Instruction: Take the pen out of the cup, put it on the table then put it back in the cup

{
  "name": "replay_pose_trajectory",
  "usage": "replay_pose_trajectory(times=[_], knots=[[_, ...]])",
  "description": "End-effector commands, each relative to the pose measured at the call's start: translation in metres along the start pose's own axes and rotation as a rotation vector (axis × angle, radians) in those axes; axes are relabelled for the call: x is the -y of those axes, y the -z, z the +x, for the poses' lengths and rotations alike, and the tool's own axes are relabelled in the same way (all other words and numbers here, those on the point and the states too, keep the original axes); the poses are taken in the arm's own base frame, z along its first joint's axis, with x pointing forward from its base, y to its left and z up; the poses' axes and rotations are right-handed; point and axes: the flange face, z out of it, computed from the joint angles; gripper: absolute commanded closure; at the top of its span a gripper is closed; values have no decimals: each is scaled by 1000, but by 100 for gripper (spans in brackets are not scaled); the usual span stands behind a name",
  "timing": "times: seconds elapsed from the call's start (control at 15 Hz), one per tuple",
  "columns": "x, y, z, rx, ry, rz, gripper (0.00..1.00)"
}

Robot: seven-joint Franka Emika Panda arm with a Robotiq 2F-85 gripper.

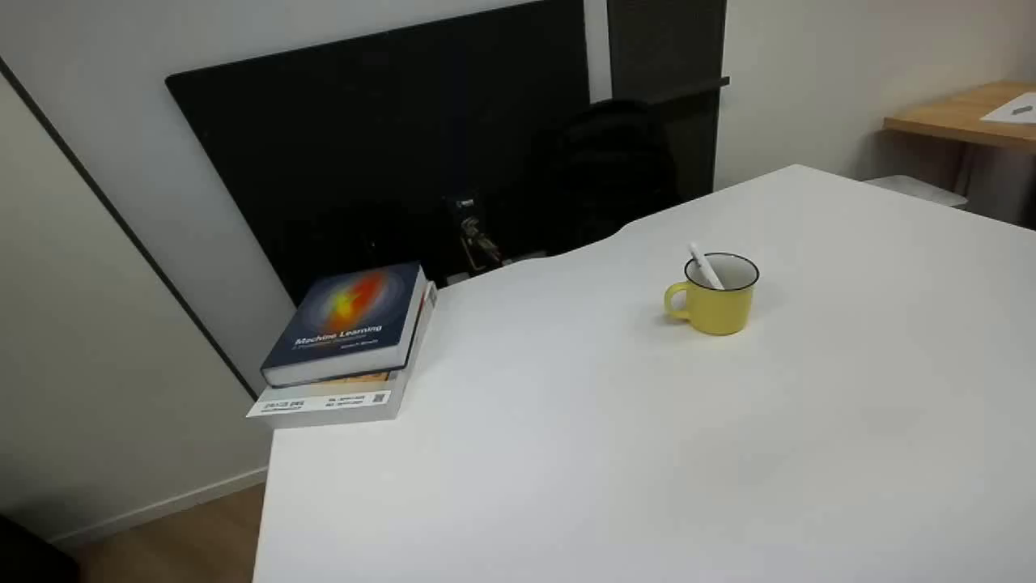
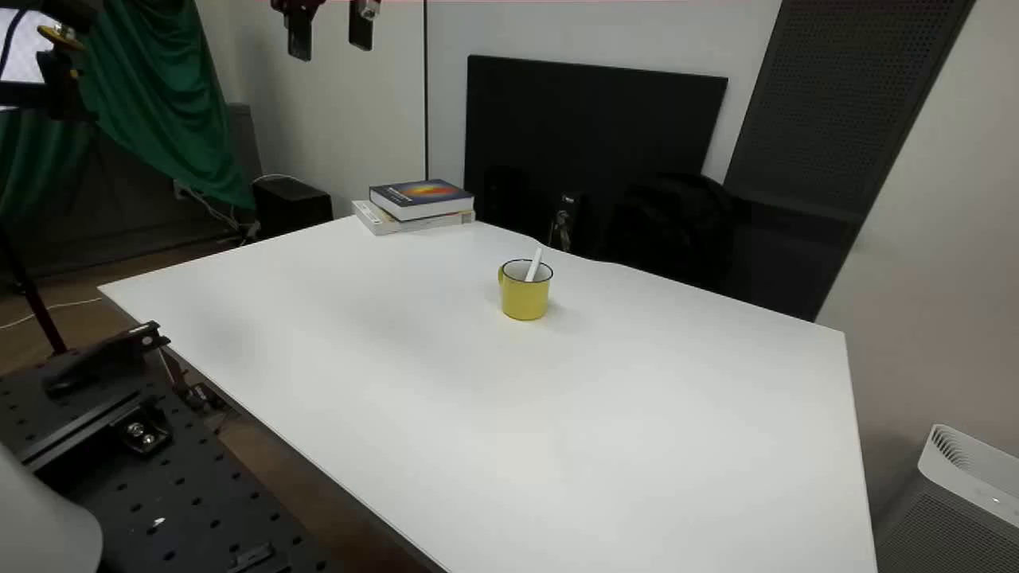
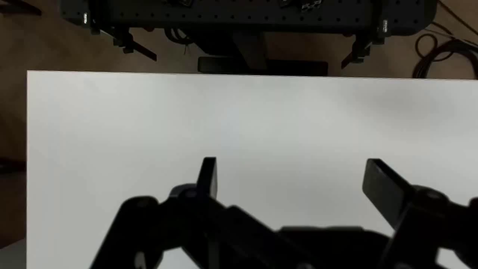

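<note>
Pen point(image 1: 706, 268): leans inside the cup point(image 1: 720, 314), 1 end poking above the rim.
Cup: stands upright on the table point(image 1: 566, 453), well apart from the gripper point(image 2: 330, 51).
Jaws: 2, spread wide, nothing between them.
Pen's feel: likely light, stiff and a bit slick, not easily broken.
Hold: the exposed end, pinched across the barrel, then drawn out along its slant; the cup is probably light too and could tip.

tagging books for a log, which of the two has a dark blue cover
The upper book, titled Machine Learning; the lower book, partly hidden beneath it, looks mostly whitish.
</note>
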Motion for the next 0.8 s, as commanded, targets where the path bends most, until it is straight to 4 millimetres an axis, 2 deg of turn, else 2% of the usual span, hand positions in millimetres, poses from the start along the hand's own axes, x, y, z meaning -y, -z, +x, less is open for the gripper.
replay_pose_trajectory(times=[0.0, 0.73], knots=[[0, 1, 0, -1, 0, 0, 0], [0, -2, 4, 6, 23, -1, 0]])
